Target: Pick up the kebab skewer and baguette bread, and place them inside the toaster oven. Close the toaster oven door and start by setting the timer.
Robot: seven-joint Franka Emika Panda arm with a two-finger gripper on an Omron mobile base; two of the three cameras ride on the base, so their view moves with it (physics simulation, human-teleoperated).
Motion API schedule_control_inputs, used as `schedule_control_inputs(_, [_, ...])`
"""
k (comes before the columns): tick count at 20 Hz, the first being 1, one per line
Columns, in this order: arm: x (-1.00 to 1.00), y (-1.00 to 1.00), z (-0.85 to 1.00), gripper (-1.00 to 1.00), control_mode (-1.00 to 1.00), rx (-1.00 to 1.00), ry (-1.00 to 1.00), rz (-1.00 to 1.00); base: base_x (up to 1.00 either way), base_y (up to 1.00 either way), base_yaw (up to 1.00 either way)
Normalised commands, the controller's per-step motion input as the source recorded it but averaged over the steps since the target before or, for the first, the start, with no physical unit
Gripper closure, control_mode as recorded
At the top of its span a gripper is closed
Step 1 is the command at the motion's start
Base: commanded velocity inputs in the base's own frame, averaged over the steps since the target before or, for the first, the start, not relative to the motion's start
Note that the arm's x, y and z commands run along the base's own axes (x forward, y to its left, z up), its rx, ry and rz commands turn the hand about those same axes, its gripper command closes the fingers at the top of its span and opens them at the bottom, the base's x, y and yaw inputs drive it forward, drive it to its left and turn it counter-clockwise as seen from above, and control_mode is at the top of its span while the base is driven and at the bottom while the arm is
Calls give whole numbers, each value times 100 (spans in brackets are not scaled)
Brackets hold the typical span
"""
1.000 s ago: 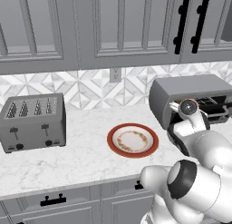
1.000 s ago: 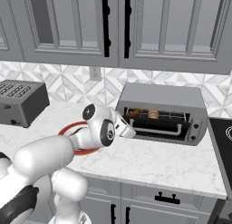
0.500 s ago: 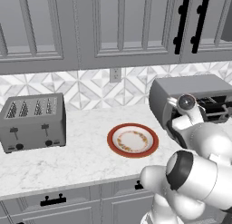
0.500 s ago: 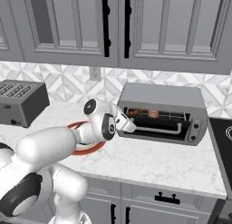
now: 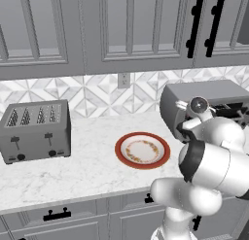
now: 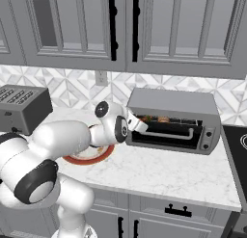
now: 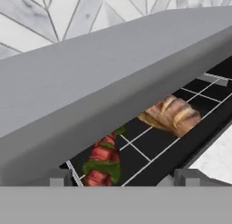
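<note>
The toaster oven [image 6: 171, 102] stands at the counter's right end, also the grey box [image 5: 202, 95] behind my arm. Its door [image 6: 161, 138] with the silver bar handle [image 6: 170, 134] is tilted up, leaving a gap at the top. Through that gap the kebab skewer [image 7: 102, 160] and the baguette bread [image 7: 172, 113] lie on the wire rack [image 7: 145, 148]. My gripper [image 6: 141, 125] is at the door's upper left corner. In the hand view my gripper [image 7: 123, 177] stands open, its fingertips [image 7: 59, 177] wide apart with nothing gripped.
A red-rimmed plate [image 5: 142, 150] lies on the marble counter [image 5: 87, 161] left of the oven, partly under my arm. The grey four-slot toaster [image 5: 36, 129] stands far left. Wall cabinets hang overhead. A dark cooktop edge [image 6: 239, 150] lies right of the oven.
My hand has moved up the left edge to the upper left corner of the oven door. The food inside has stayed put.
</note>
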Motion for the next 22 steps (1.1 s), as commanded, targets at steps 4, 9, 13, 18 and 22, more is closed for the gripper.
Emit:
schedule_control_inputs(4, [12, 0, 2, -100, -100, 0, 0, 13, 0, 0, 0])
schedule_control_inputs(9, [-1, -8, 14, -100, -100, 0, 1, 17, 0, 0, 0])
schedule_control_inputs(13, [-31, -16, 83, -100, -100, 0, 19, 15, 0, 0, 0])
schedule_control_inputs(18, [-62, -23, 78, -100, -100, 0, 17, 16, 0, 0, 0])
schedule_control_inputs(22, [-64, -31, 19, -100, -100, 0, 20, 15, 0, 0, 0])
